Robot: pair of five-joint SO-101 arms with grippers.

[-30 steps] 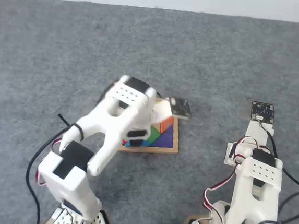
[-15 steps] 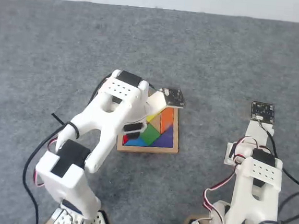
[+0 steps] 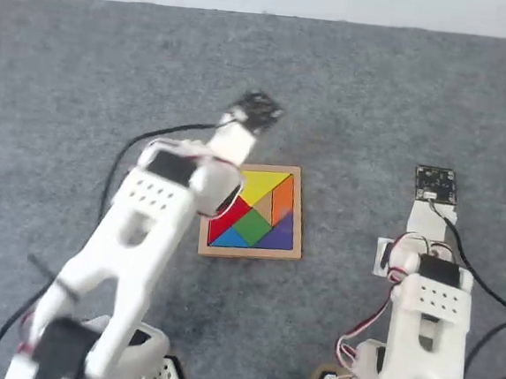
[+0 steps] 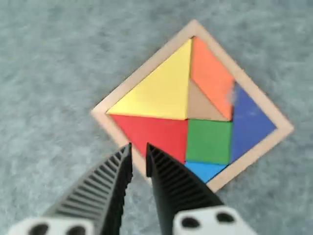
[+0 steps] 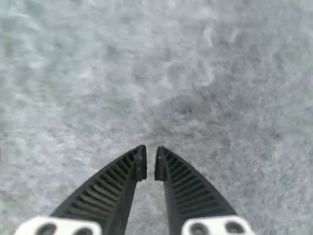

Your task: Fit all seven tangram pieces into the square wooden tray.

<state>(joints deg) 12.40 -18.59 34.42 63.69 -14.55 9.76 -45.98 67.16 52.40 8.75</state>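
At table centre, tray lies flat on mat between the arms, seven pieces seated flush. Left gripper over tray edge, jaws nearly together, empty. Right gripper over mat, likewise. Pieces likely light, stiff, slick, with no exposed edge; grip tray rim instead.

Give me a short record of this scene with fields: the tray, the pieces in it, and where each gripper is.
tray: square, wooden, flat on the carpet
pieces in tray: seven; yellow, orange, tan, red, green, dark blue, light blue
fit: pieces fill the square, no gap seen
left gripper: above the tray's edge by the red piece, fingers close together, empty
right gripper: over bare carpet, apart from the tray, fingers close together, empty
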